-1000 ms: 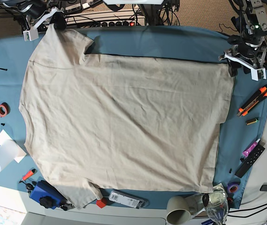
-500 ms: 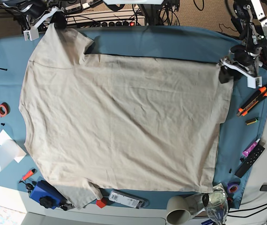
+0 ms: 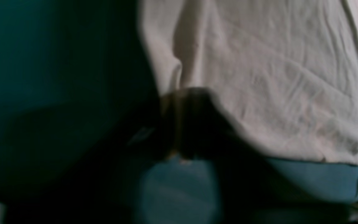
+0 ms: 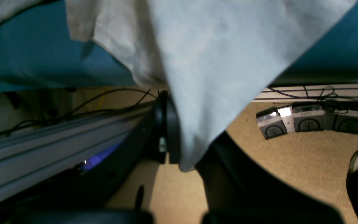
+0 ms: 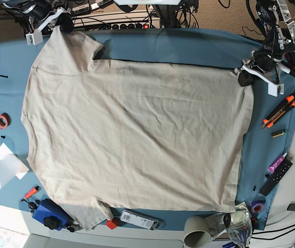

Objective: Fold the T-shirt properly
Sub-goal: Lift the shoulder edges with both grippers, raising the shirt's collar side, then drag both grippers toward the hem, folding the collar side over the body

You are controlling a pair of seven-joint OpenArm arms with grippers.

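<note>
Both claws are on the T-shirt [image 5: 137, 139], spread flat between them: left claw [image 5: 247, 77] closing on a hem corner, right claw [image 5: 60, 25] pinching a sleeve. A shallow pinch could slip when lifted.

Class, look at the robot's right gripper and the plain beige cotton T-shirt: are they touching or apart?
Touching. In the right wrist view the beige cotton T-shirt hangs pinched in the right gripper, its sleeve cloth draped directly over the black fingers.
</note>
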